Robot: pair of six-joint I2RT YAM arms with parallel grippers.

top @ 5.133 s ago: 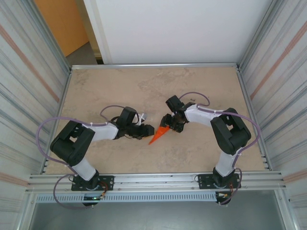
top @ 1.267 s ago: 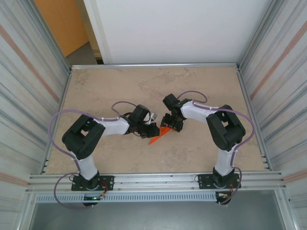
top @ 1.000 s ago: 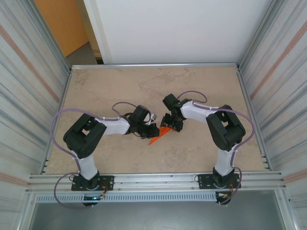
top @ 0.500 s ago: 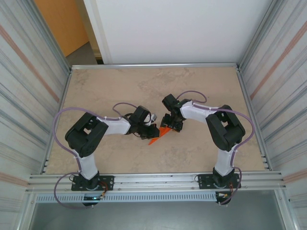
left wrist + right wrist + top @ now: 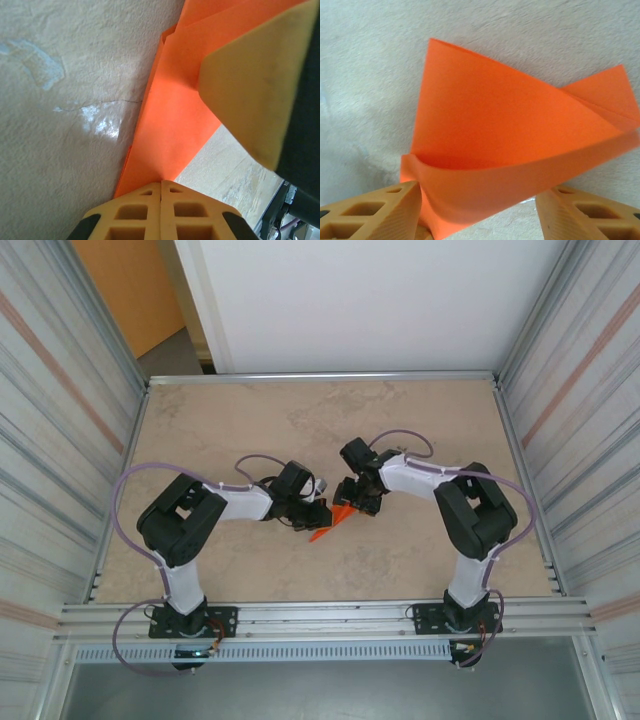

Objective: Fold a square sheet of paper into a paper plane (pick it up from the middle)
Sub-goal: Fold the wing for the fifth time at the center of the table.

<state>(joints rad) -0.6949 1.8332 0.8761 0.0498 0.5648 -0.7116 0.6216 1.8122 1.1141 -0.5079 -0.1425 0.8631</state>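
While the half-folded paper plane [image 5: 328,524] lies on the table [image 5: 240,420] between the two arms, we see from above the left gripper [image 5: 316,513] at its near-left edge and the right gripper [image 5: 353,502] at its far end. They are so close that a careless move could knock one against the other, while the ribbed side walls stand well apart from them. From the left wrist, our left gripper [image 5: 161,184] is pressed together on the paper's edge, and a finger [image 5: 250,80] of the other arm sits over the orange sheet just ahead. Pulling now could, we judge, tear the paper or undo its crease. From the right wrist, the right gripper [image 5: 479,192] stands spread with a curled flap between its fingers, touching the finger at the left of that view. Closing here might crumple the flap instead of creasing it cleanly.
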